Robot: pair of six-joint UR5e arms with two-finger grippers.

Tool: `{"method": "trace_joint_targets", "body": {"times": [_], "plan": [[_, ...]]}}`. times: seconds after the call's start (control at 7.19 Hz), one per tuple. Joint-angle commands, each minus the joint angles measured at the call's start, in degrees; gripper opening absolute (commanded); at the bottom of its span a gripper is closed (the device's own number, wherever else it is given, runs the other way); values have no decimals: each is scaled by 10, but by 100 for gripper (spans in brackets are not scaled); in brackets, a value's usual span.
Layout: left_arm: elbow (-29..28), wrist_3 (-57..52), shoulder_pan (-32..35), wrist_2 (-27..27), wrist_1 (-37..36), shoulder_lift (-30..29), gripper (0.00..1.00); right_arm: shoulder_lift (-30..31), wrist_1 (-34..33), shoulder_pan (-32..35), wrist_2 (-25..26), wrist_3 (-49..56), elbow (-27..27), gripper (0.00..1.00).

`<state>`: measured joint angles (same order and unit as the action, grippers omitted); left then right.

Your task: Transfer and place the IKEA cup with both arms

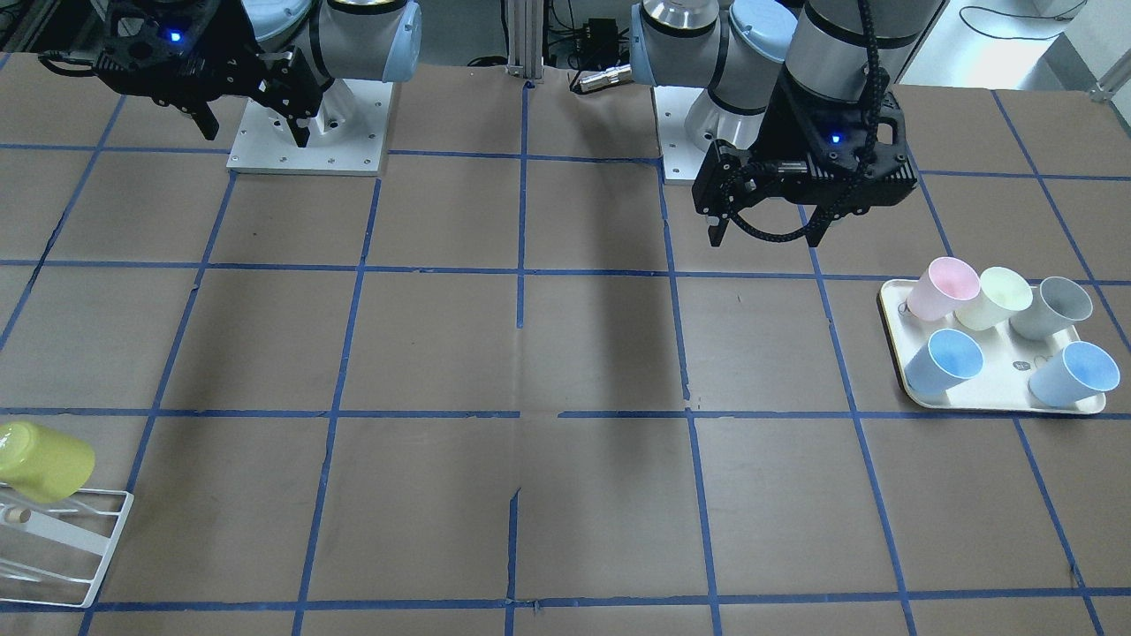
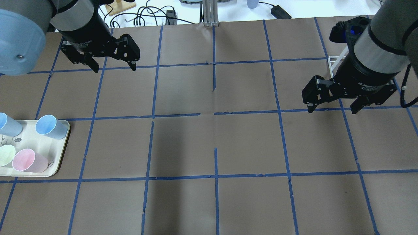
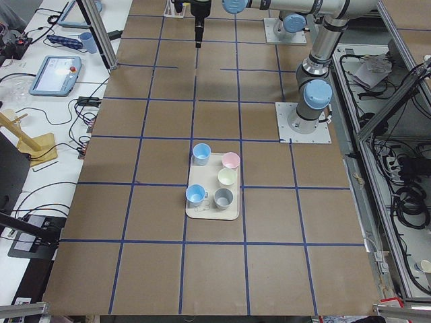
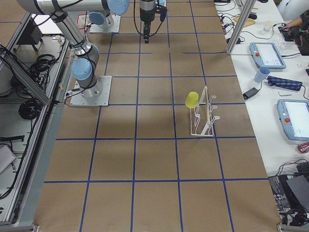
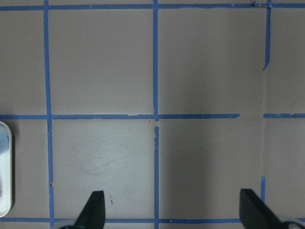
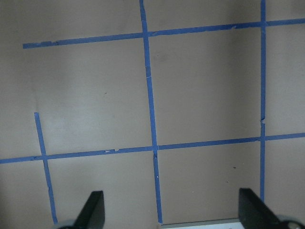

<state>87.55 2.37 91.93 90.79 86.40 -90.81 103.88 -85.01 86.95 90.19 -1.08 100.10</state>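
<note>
The bright yellow IKEA cup (image 1: 44, 459) lies tilted on a peg of a white wire rack (image 1: 84, 556) at the table's end on my right side. It also shows in the exterior right view (image 4: 192, 100). In the overhead view my right arm hides it. My right gripper (image 2: 331, 111) is open and empty, high above the table and well away from the rack (image 2: 335, 62). It shows in the front view too (image 1: 256, 138). My left gripper (image 2: 115, 69) is open and empty, above the table near its base (image 1: 765, 241). Both wrist views show open fingers (image 5: 94, 210) (image 6: 94, 210) over bare table, the left one also the edge of the cream tray.
A cream tray (image 1: 892, 305) on my left side holds a pink, a pale cream, a grey and two light blue cups (image 1: 945, 362). It also shows in the overhead view (image 2: 63, 143) and the left side view (image 3: 232, 214). Blue tape lines grid the brown table.
</note>
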Motion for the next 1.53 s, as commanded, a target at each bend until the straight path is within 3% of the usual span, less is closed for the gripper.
{"method": "trace_joint_targets", "body": {"times": [0.0, 1.39], "plan": [[1, -4, -2, 1, 1, 2, 100, 0, 0, 1, 2, 3, 0, 100], [1, -1, -1, 2, 0, -1, 100, 4, -7, 2, -8, 6, -11, 100]]}}
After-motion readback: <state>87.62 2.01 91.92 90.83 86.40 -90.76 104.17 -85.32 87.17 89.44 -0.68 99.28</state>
